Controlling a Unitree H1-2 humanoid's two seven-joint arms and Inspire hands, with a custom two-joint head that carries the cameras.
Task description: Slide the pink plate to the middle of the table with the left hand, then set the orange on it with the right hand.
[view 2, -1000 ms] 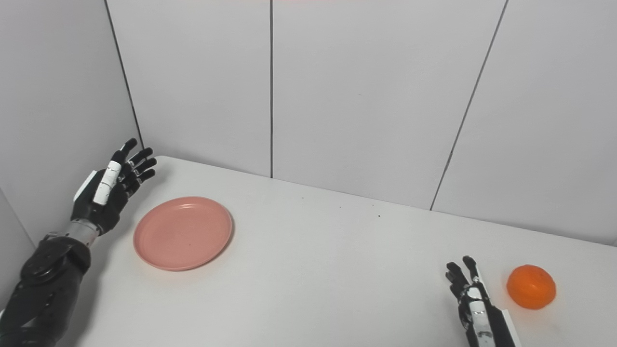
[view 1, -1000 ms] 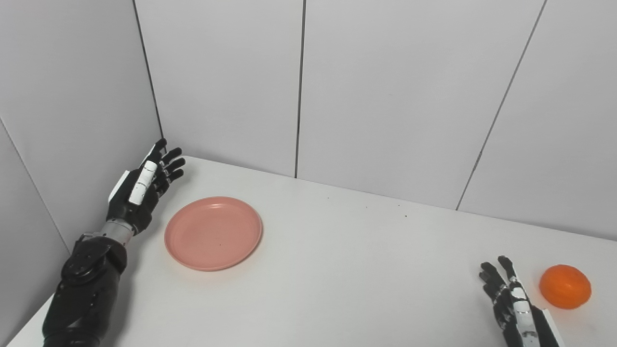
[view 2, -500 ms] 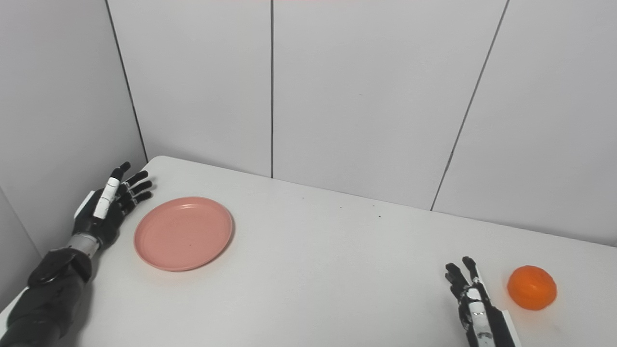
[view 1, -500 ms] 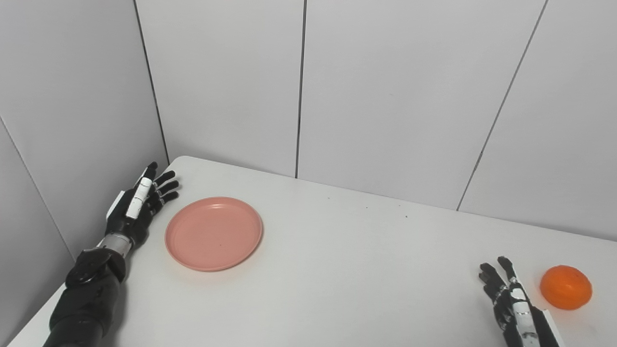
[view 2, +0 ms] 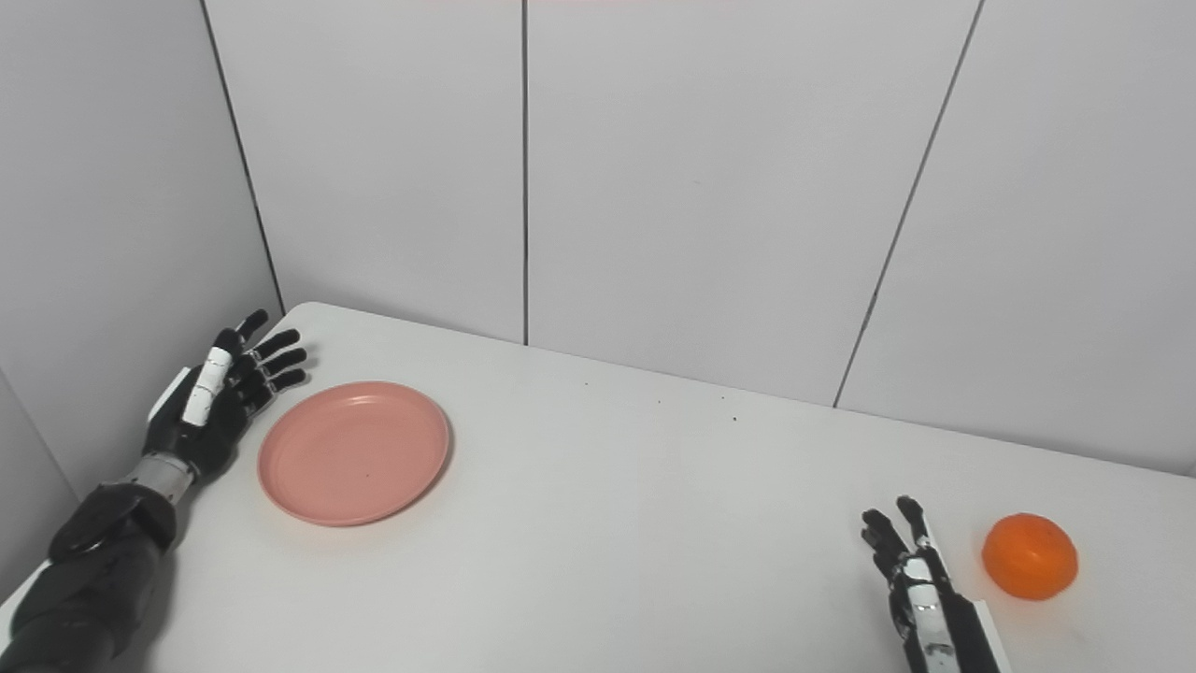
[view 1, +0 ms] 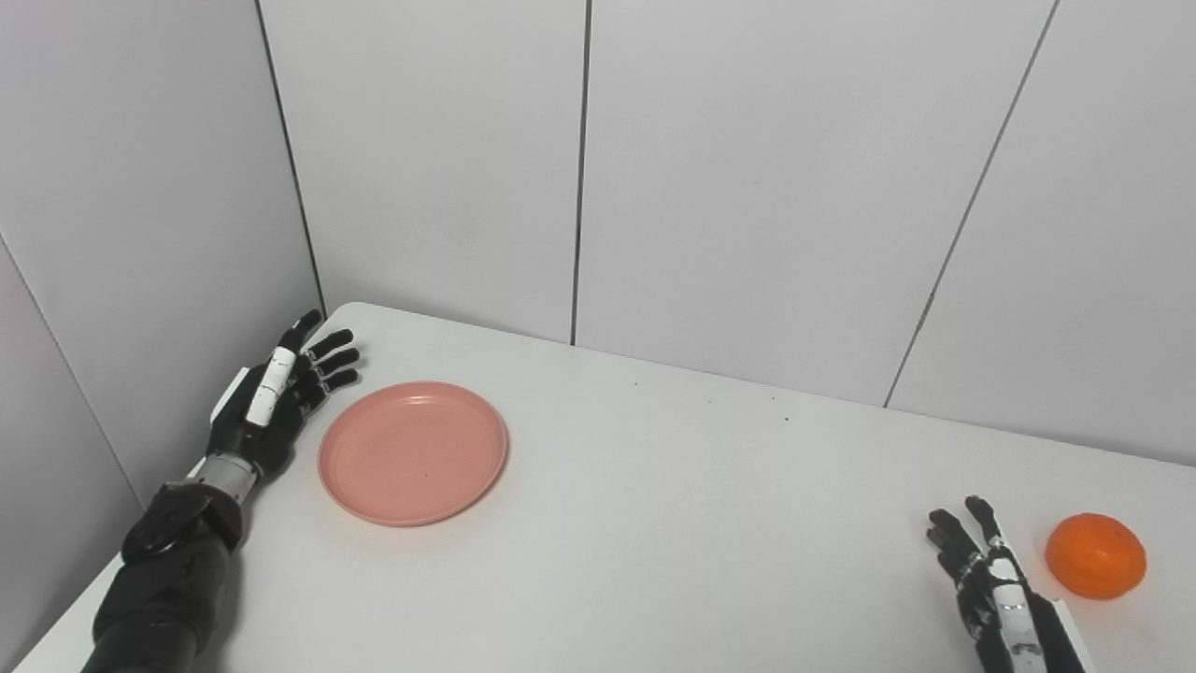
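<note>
While the pink plate lies flat and empty on the left part of the white table, well short of the middle, the left hand sits just beside its left rim, fingers spread and extended toward the back corner, holding nothing; a narrow strip of bare tabletop shows between the hand and the plate, so the two are apart, not touching; the black forearm runs up from the lower left corner along the table's left edge, close to the side wall; whether the hand rests on the surface or hovers just above it cannot be told from either view. Far across the table, near its right end, the orange rests on the surface by itself, well apart from the plate; just to its left, the right hand rises from the bottom edge with fingers pointing up and slightly parted, open and empty, near the fruit but clear of it; much of that hand's palm and wrist is cut off by the frame. Between plate and orange the tabletop stretches pale and plain, marked only by a few small dark specks near the back; grey wall panels with thin dark seams close off the scene behind and to the left.
</note>
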